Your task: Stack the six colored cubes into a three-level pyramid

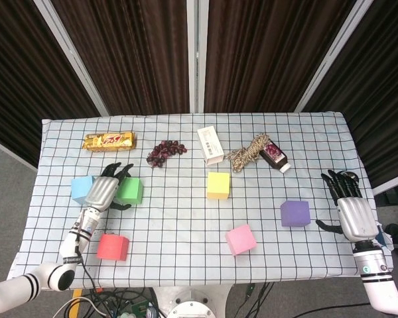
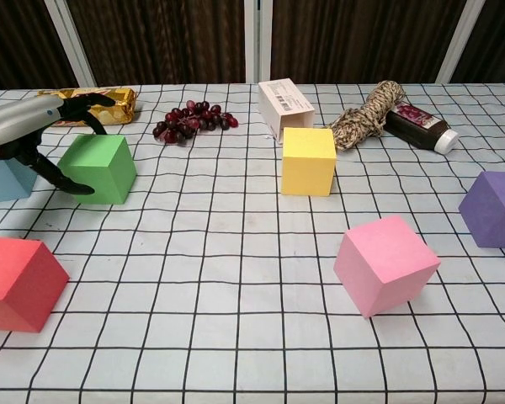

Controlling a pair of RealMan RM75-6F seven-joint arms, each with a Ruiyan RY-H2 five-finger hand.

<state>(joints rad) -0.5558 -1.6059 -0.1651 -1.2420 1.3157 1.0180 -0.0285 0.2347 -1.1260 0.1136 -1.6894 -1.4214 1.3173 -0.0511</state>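
Observation:
Six cubes lie apart on the checked table. A green cube sits at the left, with a light blue cube just to its left. My left hand is open beside the green cube's left side, fingers reaching around its back. A red cube lies at the front left. The yellow cube, pink cube and purple cube lie to the right. My right hand is open, just right of the purple cube.
Along the back lie a gold snack bar, a bunch of dark grapes, a white box, a coil of rope and a small dark bottle. The table's right edge runs beside my right hand.

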